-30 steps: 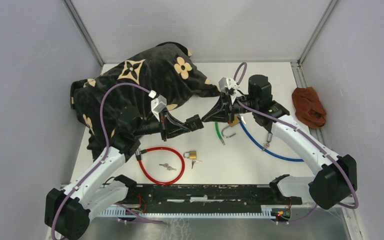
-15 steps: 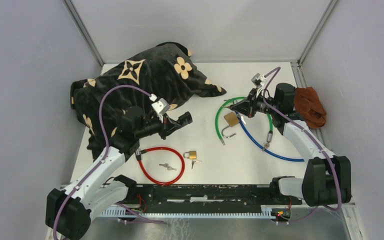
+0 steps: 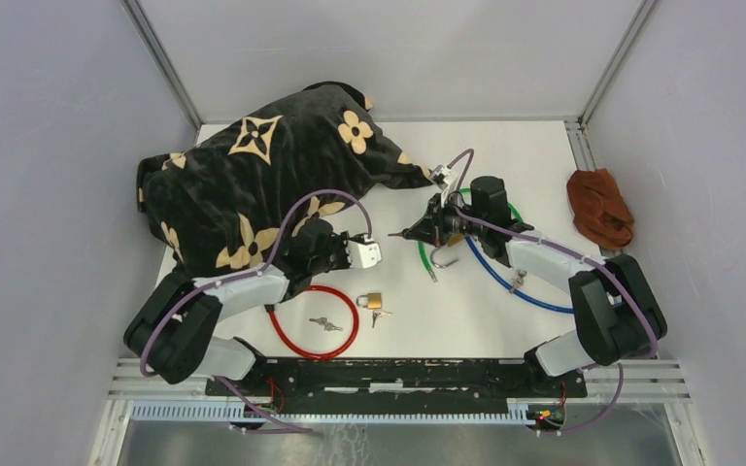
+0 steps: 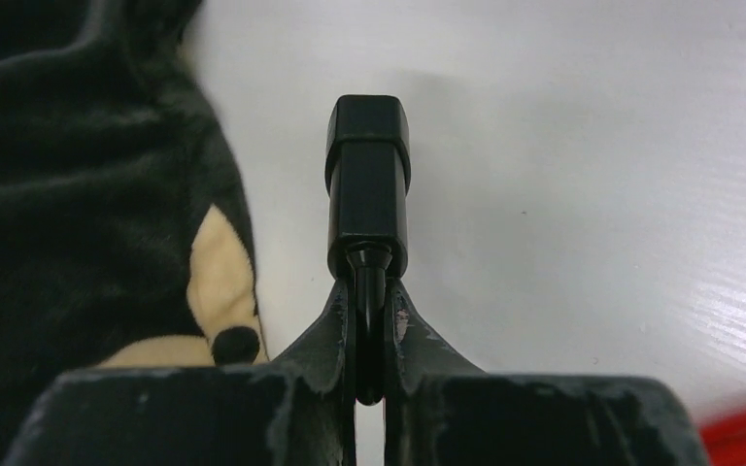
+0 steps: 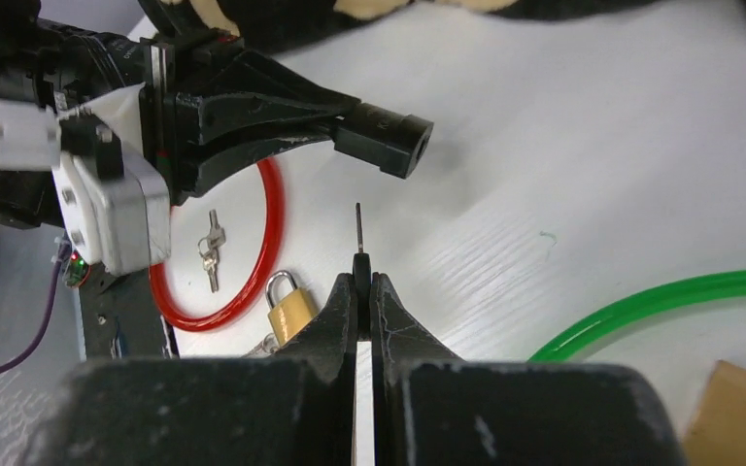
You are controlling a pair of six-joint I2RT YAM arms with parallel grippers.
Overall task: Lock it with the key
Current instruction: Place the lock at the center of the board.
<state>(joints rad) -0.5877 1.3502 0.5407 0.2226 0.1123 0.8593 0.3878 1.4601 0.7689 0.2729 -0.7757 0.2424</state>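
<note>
— Lining up the key, are they?
— Aye; right jaws pinch it, left jaws clamp the lock head over the bench; tip's near, not in; next, I'd say, square blade to keyhole, then push gently.

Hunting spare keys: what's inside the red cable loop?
A small key bunch lies inside the red cable loop; the brass padlock sits just outside. The left arm covers the loop's far-left edge.
</note>
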